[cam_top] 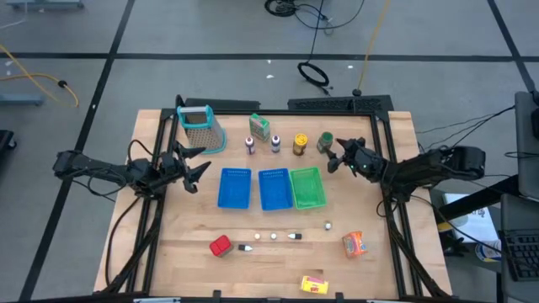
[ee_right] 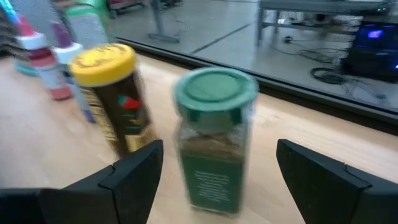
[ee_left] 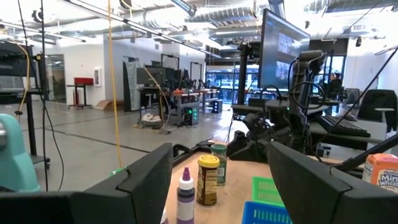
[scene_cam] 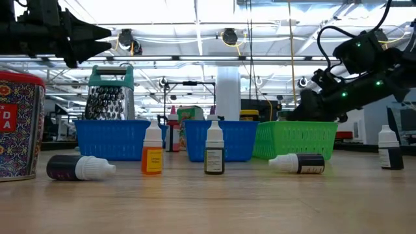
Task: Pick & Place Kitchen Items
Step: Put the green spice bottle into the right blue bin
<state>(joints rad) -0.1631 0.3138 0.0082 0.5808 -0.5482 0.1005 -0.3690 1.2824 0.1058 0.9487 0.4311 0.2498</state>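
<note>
Right tool (ee_right: pixel 214 171) spread wide, holding nothing. The green-capped jar (ee_right: pixel 214 140) stands upright just ahead of it, lined up between its fingers, at the right end of the bottle row on the table (cam_top: pixel 168 261). Jar looks rigid, smooth-sided, likely light; tall and narrow, so a nudge could tip it. Best hold judged to be across the body below the cap, squarely. The yellow-capped jar (ee_right: pixel 112 102) stands just beside it, so one finger has little room on that side. Farther along the row: small dropper bottles and the green carton (cam_top: pixel 259 126). Left tool (cam_top: pixel 195 165) also spread, empty, waiting near the grater (cam_top: pixel 202 128).
</note>
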